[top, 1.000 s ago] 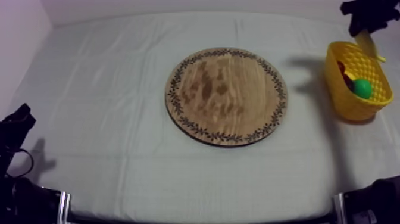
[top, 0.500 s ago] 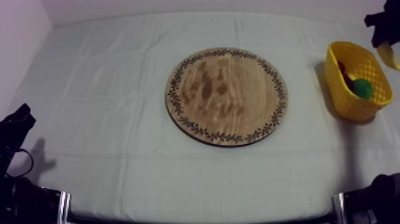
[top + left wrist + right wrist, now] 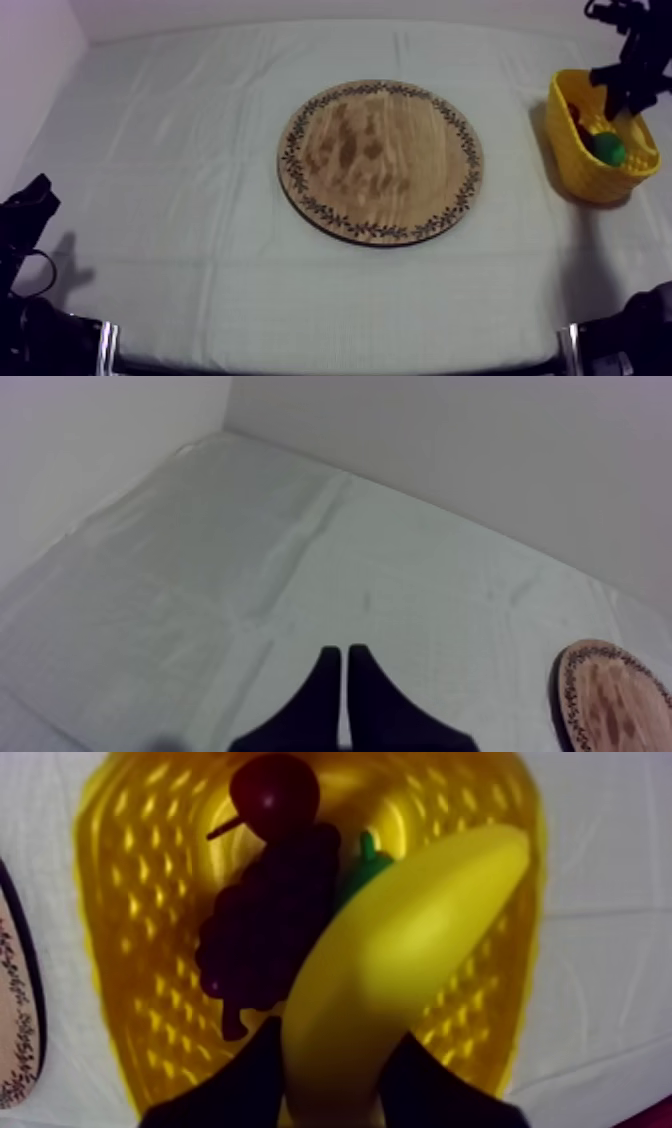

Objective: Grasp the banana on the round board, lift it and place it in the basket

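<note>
Banana [image 3: 410, 942] held above the yellow basket [image 3: 565, 135], ready for release.

At the lower left of the top view, the left gripper [image 3: 35, 192] rests with fingers pressed together. The wooden board [image 3: 380, 160] lies bare mid-worktop [image 3: 180, 130]. At the upper right, the right gripper [image 3: 615, 98] hangs over the basket, fingers pinching the banana above grapes [image 3: 265, 942], a pear [image 3: 365, 862] and a small red fruit [image 3: 275, 792]. Best to lower a little, stay inside the rim, then spread the fingers.

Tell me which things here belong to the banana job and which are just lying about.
For the job: banana, held by the right gripper over the yellow basket; wooden board.
Just lying about: grapes, pear, small red fruit, all in the basket.
</note>
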Action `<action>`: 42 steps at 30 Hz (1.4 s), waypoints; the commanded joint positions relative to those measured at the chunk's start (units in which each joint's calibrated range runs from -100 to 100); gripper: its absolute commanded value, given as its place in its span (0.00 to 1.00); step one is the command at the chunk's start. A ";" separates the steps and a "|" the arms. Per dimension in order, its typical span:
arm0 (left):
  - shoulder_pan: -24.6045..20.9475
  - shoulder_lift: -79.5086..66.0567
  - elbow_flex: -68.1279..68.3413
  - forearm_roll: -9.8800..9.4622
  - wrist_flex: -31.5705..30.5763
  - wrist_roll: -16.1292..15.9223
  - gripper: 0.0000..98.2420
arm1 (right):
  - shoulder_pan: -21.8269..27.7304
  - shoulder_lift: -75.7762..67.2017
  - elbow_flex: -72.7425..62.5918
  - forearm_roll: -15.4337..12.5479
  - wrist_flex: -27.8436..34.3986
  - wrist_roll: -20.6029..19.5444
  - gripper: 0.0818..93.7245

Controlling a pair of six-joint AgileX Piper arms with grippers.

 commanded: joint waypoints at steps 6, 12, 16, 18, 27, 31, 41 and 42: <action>-0.02 0.02 0.03 -0.01 -0.01 -0.01 0.00 | -0.12 4.52 0.81 -0.20 -0.90 -0.74 0.56; -0.02 0.02 0.03 -0.01 -0.01 -0.01 0.00 | -0.30 5.69 -0.11 -0.74 -1.90 -2.04 0.79; -0.02 0.02 0.03 -0.01 -0.01 -0.01 0.00 | -0.46 4.99 -0.41 -0.85 -2.26 -2.58 0.87; -0.02 0.02 0.03 -0.01 -0.01 -0.01 0.00 | -0.58 4.08 -0.19 -0.88 -2.48 -2.67 0.90; -0.02 0.02 0.03 -0.01 -0.01 -0.01 0.00 | -0.75 -5.68 5.76 -1.80 -5.13 -1.86 0.81; -0.02 0.02 0.03 -0.01 -0.01 -0.01 0.00 | -0.17 -12.36 11.20 -3.22 -8.79 -0.96 0.71; -0.02 0.02 0.03 -0.01 -0.01 -0.01 0.00 | 0.47 -30.16 26.48 -5.35 -20.22 0.90 0.61; -0.02 0.02 0.03 -0.01 -0.01 -0.01 0.00 | 0.48 -32.01 27.96 -5.51 -21.46 1.10 0.60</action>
